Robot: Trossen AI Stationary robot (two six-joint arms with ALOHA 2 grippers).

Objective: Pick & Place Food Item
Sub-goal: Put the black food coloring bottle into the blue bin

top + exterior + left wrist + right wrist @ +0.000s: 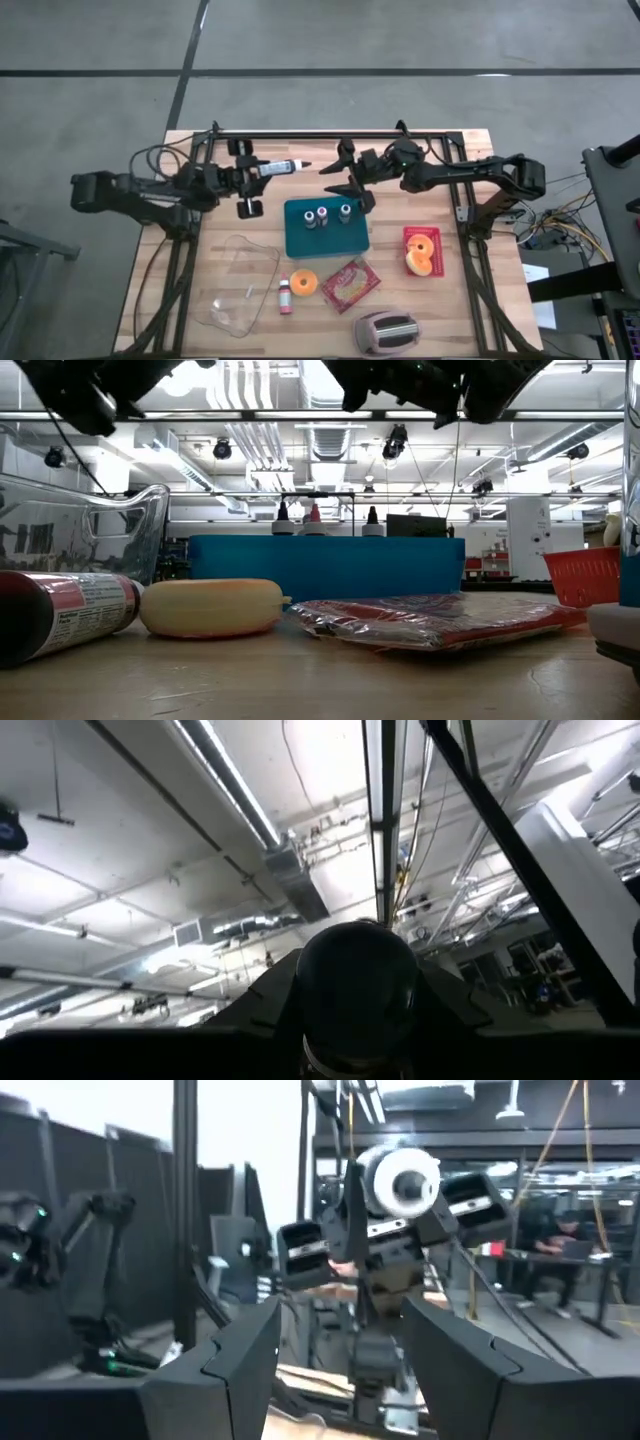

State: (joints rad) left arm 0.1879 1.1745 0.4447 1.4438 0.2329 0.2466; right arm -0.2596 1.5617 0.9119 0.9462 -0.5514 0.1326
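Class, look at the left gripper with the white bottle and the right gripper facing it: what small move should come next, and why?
Probably the right gripper should ease toward the white bottle. The left gripper holds it level with its dark tip toward the right gripper, whose fingers are open and apart from it, above the table.

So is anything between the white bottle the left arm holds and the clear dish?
Nothing visible does. The left gripper holds the white bottle above bare table; the clear dish lies open, teal box off beside it.
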